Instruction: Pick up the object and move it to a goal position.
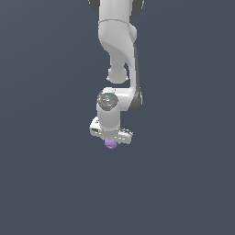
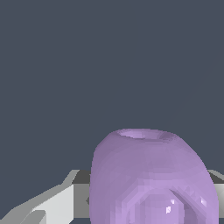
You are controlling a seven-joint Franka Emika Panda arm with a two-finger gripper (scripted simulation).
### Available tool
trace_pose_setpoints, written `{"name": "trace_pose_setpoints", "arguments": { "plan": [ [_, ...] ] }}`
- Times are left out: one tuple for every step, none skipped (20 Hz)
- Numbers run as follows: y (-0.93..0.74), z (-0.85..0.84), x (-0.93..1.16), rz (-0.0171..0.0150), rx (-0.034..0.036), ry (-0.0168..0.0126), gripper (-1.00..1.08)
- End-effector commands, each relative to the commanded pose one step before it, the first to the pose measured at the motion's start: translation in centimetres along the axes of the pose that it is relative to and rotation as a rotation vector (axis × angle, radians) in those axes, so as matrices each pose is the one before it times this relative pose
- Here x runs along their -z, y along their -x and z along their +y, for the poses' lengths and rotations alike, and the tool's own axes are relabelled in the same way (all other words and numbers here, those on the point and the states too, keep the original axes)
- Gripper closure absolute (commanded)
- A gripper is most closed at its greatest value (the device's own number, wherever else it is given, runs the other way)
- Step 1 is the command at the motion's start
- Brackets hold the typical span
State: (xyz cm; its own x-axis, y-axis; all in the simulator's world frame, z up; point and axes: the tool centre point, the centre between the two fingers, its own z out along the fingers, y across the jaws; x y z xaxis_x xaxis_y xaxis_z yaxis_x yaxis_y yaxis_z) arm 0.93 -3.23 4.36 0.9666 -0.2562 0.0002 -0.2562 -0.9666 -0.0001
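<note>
The object is a small light purple roundish ball (image 1: 110,144). In the exterior view it sits right under the white gripper (image 1: 110,141), between the finger positions, with only its lower part showing. In the wrist view the ball (image 2: 151,175) fills the near field, with a faint swirl mark on it, and a grey-white finger (image 2: 52,203) lies against its side. The fingertips themselves are hidden behind the hand in the exterior view. The gripper looks shut on the ball.
The white arm (image 1: 117,41) comes down from the top of the exterior view. Around it is a plain dark grey-blue surface (image 1: 46,174) with no other objects or goal marker visible.
</note>
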Motion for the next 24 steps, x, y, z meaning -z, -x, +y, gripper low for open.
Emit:
{"name": "trace_pose_setpoints", "arguments": {
  "plan": [
    [1.163,-0.143,0.168,0.00032,0.00029,-0.00015,1.08],
    [0.549,-0.060,0.072,0.00000,0.00000,0.00000,1.08],
    [0.590,-0.064,0.077,0.00000,0.00000,0.00000,1.08],
    [0.632,-0.069,0.083,0.00000,0.00000,0.00000,1.08],
    [0.670,-0.074,0.088,0.00000,0.00000,0.00000,1.08],
    [0.682,-0.076,0.090,0.00000,0.00000,0.00000,1.08],
    [0.692,-0.077,0.091,0.00000,0.00000,0.00000,1.08],
    [0.701,-0.079,0.093,0.00000,0.00000,0.00000,1.08],
    [0.711,-0.081,0.094,0.00000,0.00000,0.00000,1.08],
    [0.720,-0.082,0.095,0.00000,0.00000,0.00000,1.08],
    [0.729,-0.084,0.097,0.00000,0.00000,0.00000,1.08],
    [0.739,-0.086,0.098,0.00000,0.00000,0.00000,1.08],
    [0.740,-0.088,0.099,0.00000,0.00000,0.00000,1.08],
    [0.714,-0.086,0.096,0.00000,0.00000,0.00000,1.08],
    [0.682,-0.083,0.092,0.00000,0.00000,0.00000,1.08],
    [0.650,-0.080,0.088,0.00000,0.00000,0.00000,1.08],
    [0.616,-0.078,0.084,0.00000,0.00000,0.00000,1.08],
    [0.582,-0.074,0.079,0.00000,0.00000,0.00000,1.08],
    [0.546,-0.071,0.075,0.00000,0.00000,0.00000,1.08],
    [0.510,-0.068,0.071,0.00000,0.00000,0.00000,1.08],
    [0.472,-0.076,0.034,-0.00064,0.00023,0.00012,1.08],
    [0.434,-0.061,0.061,0.00000,0.00000,0.00000,1.08],
    [0.395,-0.057,0.056,0.00000,0.00000,0.00000,1.08],
    [0.355,-0.053,0.051,0.00000,0.00000,0.00000,1.08]
  ]
}}
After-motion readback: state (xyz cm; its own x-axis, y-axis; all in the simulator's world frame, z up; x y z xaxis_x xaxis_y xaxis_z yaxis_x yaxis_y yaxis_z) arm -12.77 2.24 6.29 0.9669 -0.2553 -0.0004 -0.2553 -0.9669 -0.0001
